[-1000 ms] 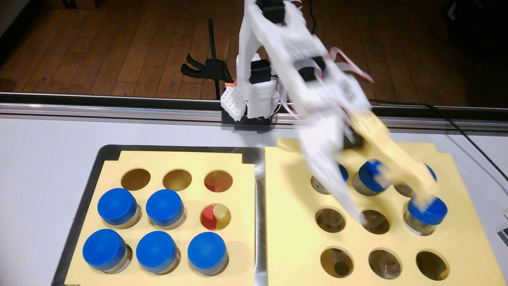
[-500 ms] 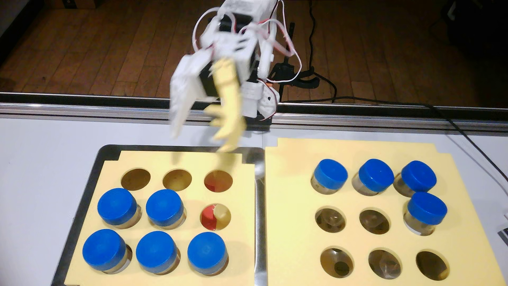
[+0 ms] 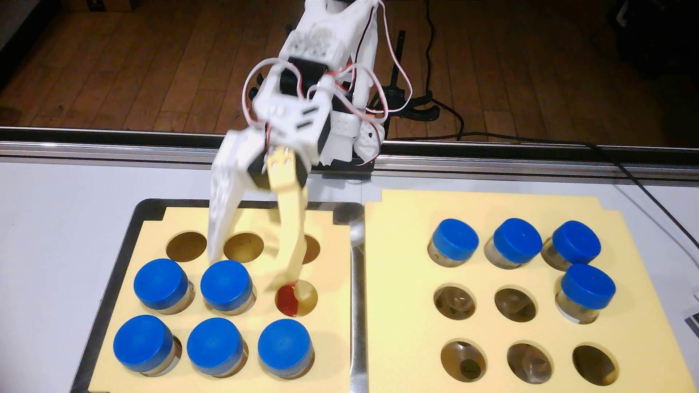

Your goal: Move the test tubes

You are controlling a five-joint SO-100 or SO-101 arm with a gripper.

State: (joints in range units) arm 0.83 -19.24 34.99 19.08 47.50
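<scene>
Test tubes sit in two pale yellow foam racks in the fixed view: five remain in the left rack (image 3: 340, 272), filling its front row and two holes of the middle row, and four stand in the right rack (image 3: 401, 302), three across the back row and one at the right end of the middle row. The target looks to be the middle-row centre tube (image 3: 226, 284), whose blue cap stands proud of the foam so fingers can close around it. Over it hangs the end effector (image 3: 249, 272), spread wide, its white finger (image 3: 223, 215) coming down just behind the cap and its yellow finger (image 3: 291, 242) reaching toward the empty hole with something red in it. Nothing is gripped. Half a second ago the arm was higher, above the left rack's back edge; a second ago it was over the right rack beside the fourth tube (image 3: 587, 286), which now stands alone. Both racks rest on the bench (image 3: 56, 226), the left one inside a metal tray (image 3: 357, 302).
</scene>
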